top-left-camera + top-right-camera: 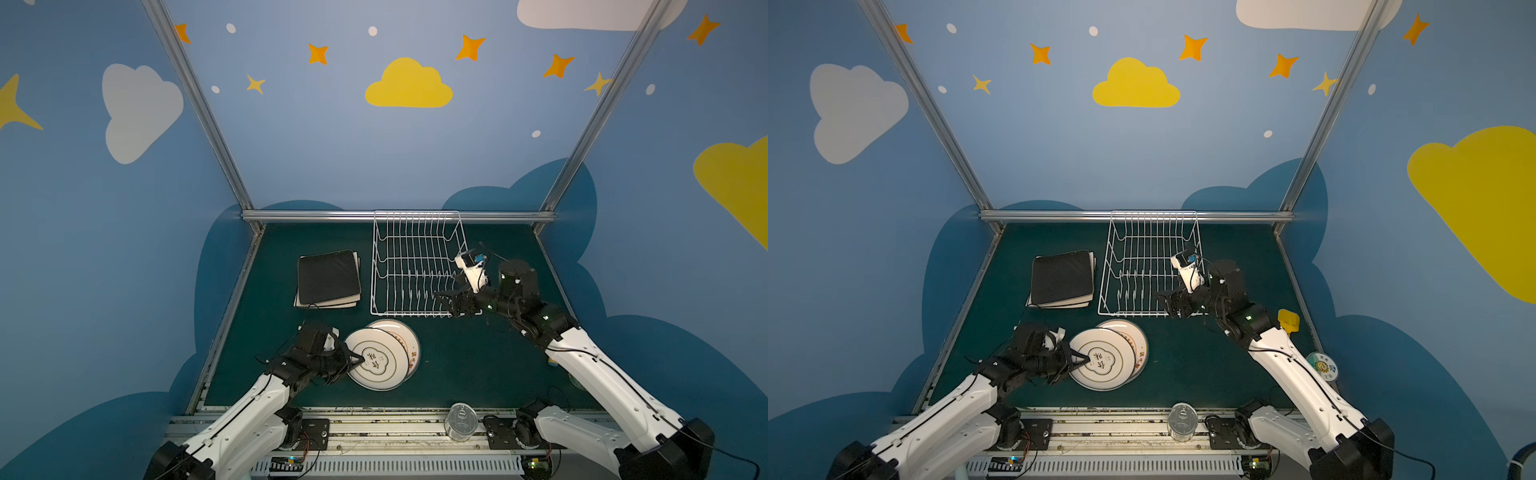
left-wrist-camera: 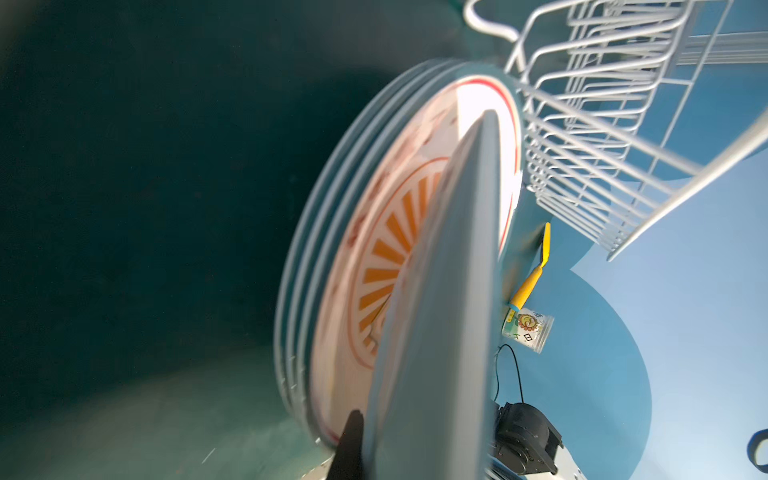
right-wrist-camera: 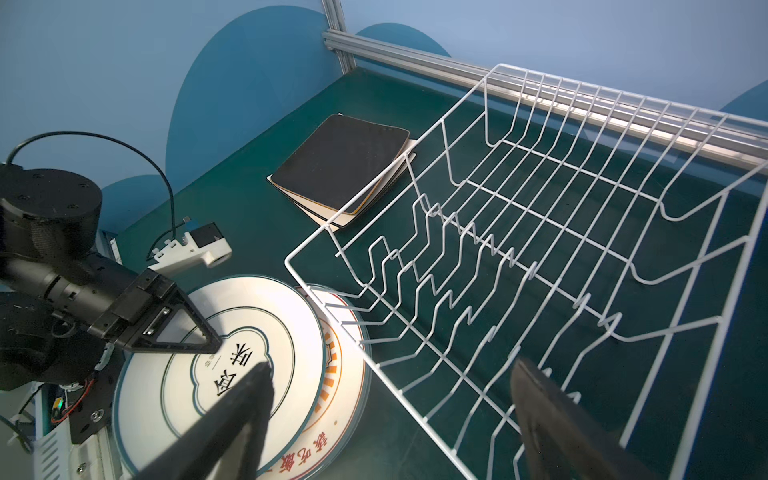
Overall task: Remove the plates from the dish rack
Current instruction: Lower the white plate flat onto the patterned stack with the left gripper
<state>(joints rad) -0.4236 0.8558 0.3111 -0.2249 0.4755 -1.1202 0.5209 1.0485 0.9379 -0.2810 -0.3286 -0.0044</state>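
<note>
The dish rack [image 1: 415, 314] [image 1: 1150, 314] [image 3: 623, 93] is a white wire basket at the back of the green mat, with no plates in it. A black square plate [image 1: 328, 276] [image 1: 1061, 276] [image 3: 345, 166] tops the cream square plates [image 1: 328, 305] to its left. In front lies a stack of round plates, the sunburst plate [image 1: 409, 340] [image 2: 386, 257] [image 3: 336, 374] showing beneath the emblem plate [image 1: 376, 359] [image 1: 1100, 359] [image 3: 282, 316]. My left gripper [image 1: 363, 358] [image 1: 1088, 358] [image 3: 214, 345] is shut on the emblem plate's rim. My right gripper [image 1: 446, 303] [image 1: 1169, 305] [image 3: 390, 368] hangs open over the rack's near right corner.
A clear can [image 1: 459, 419] [image 1: 1181, 419] stands on the front rail. At the right edge of the mat are a yellow tool [image 1: 1288, 320] [image 2: 532, 282] and a printed cup [image 1: 1323, 365] [image 2: 528, 328]. Aluminium frame rails border the mat.
</note>
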